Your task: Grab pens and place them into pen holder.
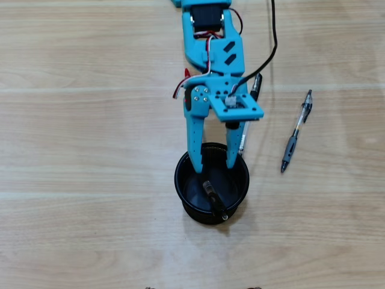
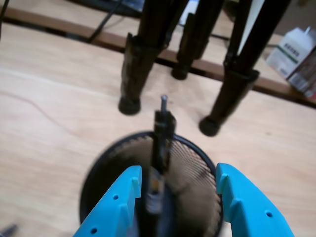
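Starting at the left of the overhead view there is only bare pale wooden worktop (image 1: 72,150). Toward the centre the blue arm reaches down from the top edge, and its gripper (image 1: 214,164) hangs over the far rim of the pen holder (image 1: 182,195), the round black mesh cup sitting low in the middle of the frame. The jaws are spread apart with nothing between them. A dark pen (image 1: 214,200) already leans inside the cup, its end resting against the lower rim; the wrist view shows the same pen (image 2: 161,148) standing slantwise between the two blue fingers (image 2: 123,197), not touched by either. Just right of the gripper, half hidden under the wrist, a slim clear pen (image 1: 244,135) lies on the worktop with its lower tip close to the cup's rim. Further right, well apart from the cup, the clear pen with the grey rubber section (image 1: 296,133) lies on the worktop. I judge the risk to be the fingertips: if they came down to the rim, a careless sideways pull could catch the mesh and tip or drag the cup, spilling the leaning pen. A swing right, if made down at the worktop, could also sweep the nearer pen away.
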Tool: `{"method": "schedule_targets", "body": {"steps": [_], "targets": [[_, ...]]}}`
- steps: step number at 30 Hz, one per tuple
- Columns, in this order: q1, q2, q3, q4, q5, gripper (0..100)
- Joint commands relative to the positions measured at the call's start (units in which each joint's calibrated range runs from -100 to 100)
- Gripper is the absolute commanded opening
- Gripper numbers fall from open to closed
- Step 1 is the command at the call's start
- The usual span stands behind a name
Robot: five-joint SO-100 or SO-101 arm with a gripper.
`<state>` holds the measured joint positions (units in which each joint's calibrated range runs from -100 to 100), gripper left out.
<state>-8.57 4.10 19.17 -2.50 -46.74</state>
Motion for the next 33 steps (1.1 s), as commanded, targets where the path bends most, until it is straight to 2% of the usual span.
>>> {"method": "schedule_targets", "body": {"steps": [1, 5, 8, 11, 12, 14, 17, 23, 29, 33], "targets": [[2.0, -18.3, 8.6, -0.6, 6.2, 18], [1.3, -33.1, 22.3, 4.5, 9.2, 18], [1.1, -41.9, 29.9, 13.6, 10.4, 18], [1.5, -45.8, 32.0, 27.6, 10.4, 18], [1.9, -45.4, 30.5, 38.3, 10.4, 18], [1.9, -43.7, 28.1, 49.0, 10.4, 18], [2.0, -38.6, 23.7, 59.9, 9.9, 19], [0.4, -24.8, 7.3, 70.0, 9.9, 18], [-0.1, -10.7, -6.1, 71.2, 12.6, 18], [0.7, -3.4, -7.3, 71.0, 10.9, 18]]}}
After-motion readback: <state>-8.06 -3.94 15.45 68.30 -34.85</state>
